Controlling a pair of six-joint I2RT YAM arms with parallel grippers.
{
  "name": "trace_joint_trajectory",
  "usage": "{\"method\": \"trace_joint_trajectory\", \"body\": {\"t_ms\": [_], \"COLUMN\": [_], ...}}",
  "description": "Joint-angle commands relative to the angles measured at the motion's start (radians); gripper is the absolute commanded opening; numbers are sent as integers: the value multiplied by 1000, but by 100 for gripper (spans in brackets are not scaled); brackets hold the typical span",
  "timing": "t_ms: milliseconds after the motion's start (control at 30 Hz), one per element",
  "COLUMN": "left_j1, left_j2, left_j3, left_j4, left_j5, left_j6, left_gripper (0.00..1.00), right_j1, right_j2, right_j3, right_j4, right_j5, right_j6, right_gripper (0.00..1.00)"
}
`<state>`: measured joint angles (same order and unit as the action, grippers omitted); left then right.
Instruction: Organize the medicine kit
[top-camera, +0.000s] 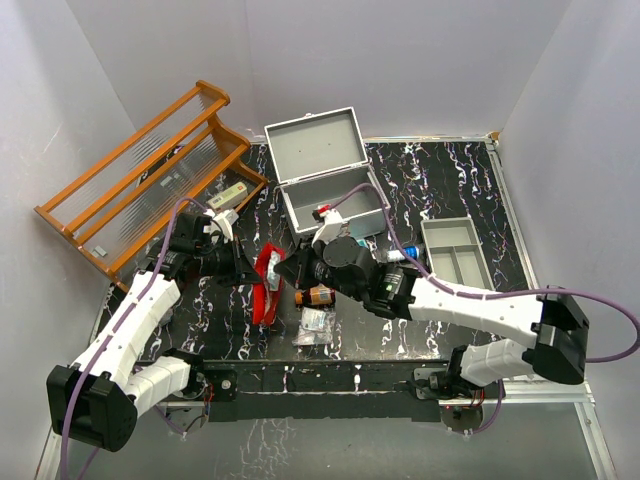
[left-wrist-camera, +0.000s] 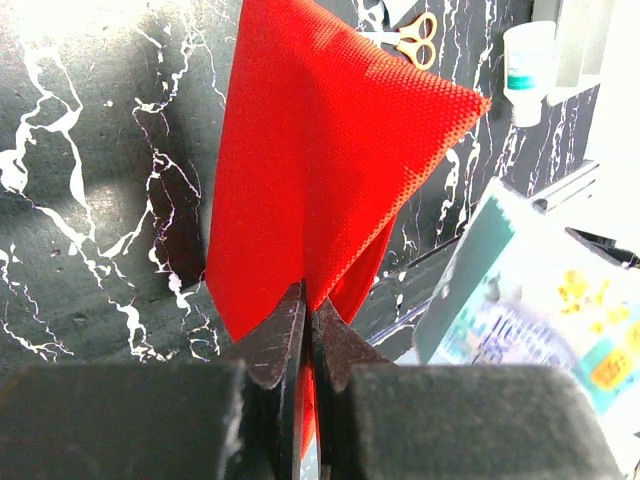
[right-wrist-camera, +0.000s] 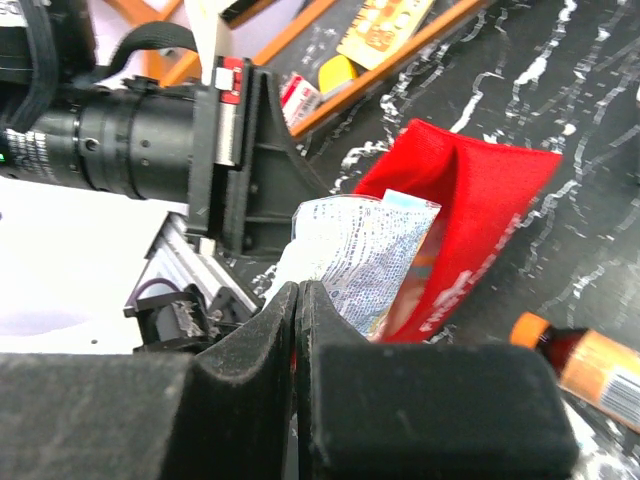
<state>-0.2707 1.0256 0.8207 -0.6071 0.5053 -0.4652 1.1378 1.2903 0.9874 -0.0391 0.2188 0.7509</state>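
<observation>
Pouch-loading step judged in hand: red pouch (left-wrist-camera: 320, 150) is clamped at its edge by left gripper (left-wrist-camera: 308, 300), and foil sachet (right-wrist-camera: 355, 255) is pinched by right gripper (right-wrist-camera: 298, 295) at the pouch mouth. Open medicine kit (top-camera: 315, 145) is sited far-centre of the tabletop. Next: sachet to be pushed deeper, then released.

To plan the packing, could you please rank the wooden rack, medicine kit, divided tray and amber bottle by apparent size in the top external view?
1. wooden rack
2. medicine kit, lid open
3. divided tray
4. amber bottle
None look close enough to tie.
</observation>
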Motion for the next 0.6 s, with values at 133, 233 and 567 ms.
{"method": "trace_joint_trajectory", "body": {"t_ms": [133, 233, 567], "left_j1": [-4, -3, -2], "left_j2": [-5, -8, -7], "left_j3": [11, 13, 30], "left_j4": [-1, -7, -40], "left_j5": [27, 28, 10], "left_j6": [-19, -19, -11], "left_gripper": [0, 0, 0], "right_j1": [-1, -1, -7], "right_j2": [59, 68, 114], "right_j3": [11, -13, -53], "right_j4": [270, 283, 289], "right_j5": [-54, -32, 10], "right_j6": [5, -12, -9], "right_gripper": [0, 0, 0]}}
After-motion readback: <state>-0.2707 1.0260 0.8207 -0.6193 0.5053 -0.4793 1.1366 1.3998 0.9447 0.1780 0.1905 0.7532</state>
